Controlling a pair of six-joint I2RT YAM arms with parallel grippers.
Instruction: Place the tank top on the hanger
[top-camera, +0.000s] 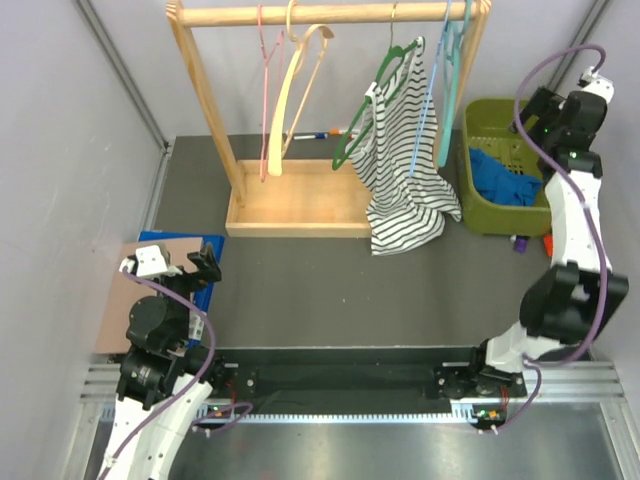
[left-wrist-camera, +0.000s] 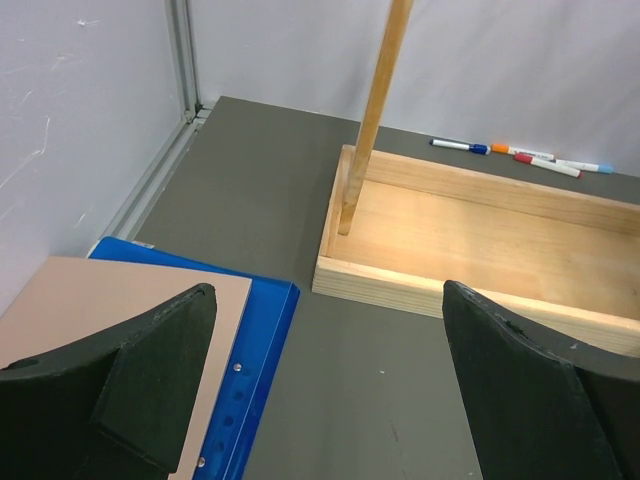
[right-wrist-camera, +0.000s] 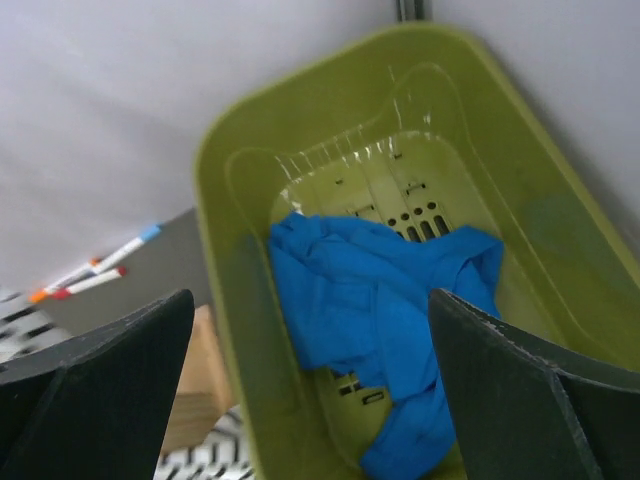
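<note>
My left gripper (left-wrist-camera: 328, 296) hung released at the tabletop's (top-camera: 300, 290) left edge, open floor ahead. My right gripper (right-wrist-camera: 310, 296), jaws wide, hovered over the green basket (right-wrist-camera: 228, 250), whose walls ringed the crumpled tank top (right-wrist-camera: 372, 300). Beyond, the hanger (top-camera: 264, 130) hung from the rack (top-camera: 330, 14).

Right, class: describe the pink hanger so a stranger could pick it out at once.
Find the wooden rack at the back. The pink hanger is leftmost on its top rail. It is thin, bare wire, unlike the thick cream hanger beside it.
</note>
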